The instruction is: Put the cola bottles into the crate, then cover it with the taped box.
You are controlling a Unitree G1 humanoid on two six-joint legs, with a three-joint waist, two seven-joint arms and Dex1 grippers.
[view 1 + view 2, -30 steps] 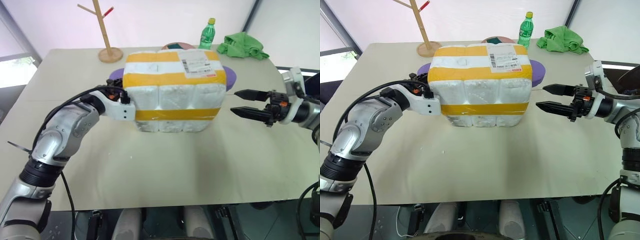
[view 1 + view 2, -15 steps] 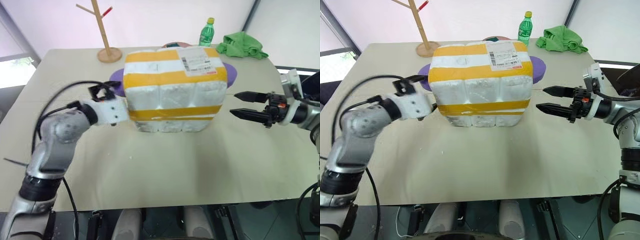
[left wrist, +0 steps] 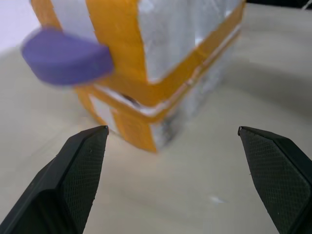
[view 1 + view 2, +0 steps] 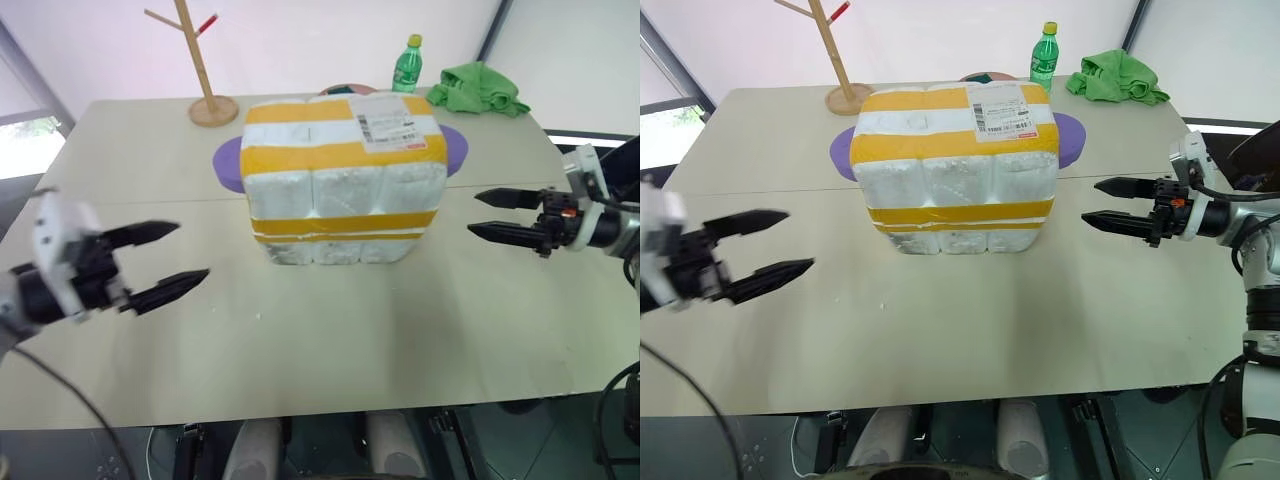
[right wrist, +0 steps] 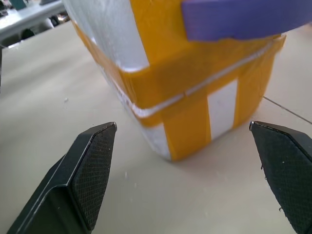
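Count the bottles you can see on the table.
1: a green bottle with a yellow cap, at the table's far edge behind the taped box, beside the green cloth. No cola bottles show; any may be hidden under that box.

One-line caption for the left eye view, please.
Taped box sits on the table between the open left gripper and open right gripper.

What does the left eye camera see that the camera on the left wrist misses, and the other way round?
Left eye view alone: the green plastic bottle with yellow cap, the crumpled green cloth, the wooden peg stand, the white shipping label and the right gripper, open.

Left wrist view alone: a close look at the seam low on the box's corner.

Both: the large white styrofoam box with yellow tape bands, a purple handle sticking out from its end, the beige table and the left gripper, fingers apart.
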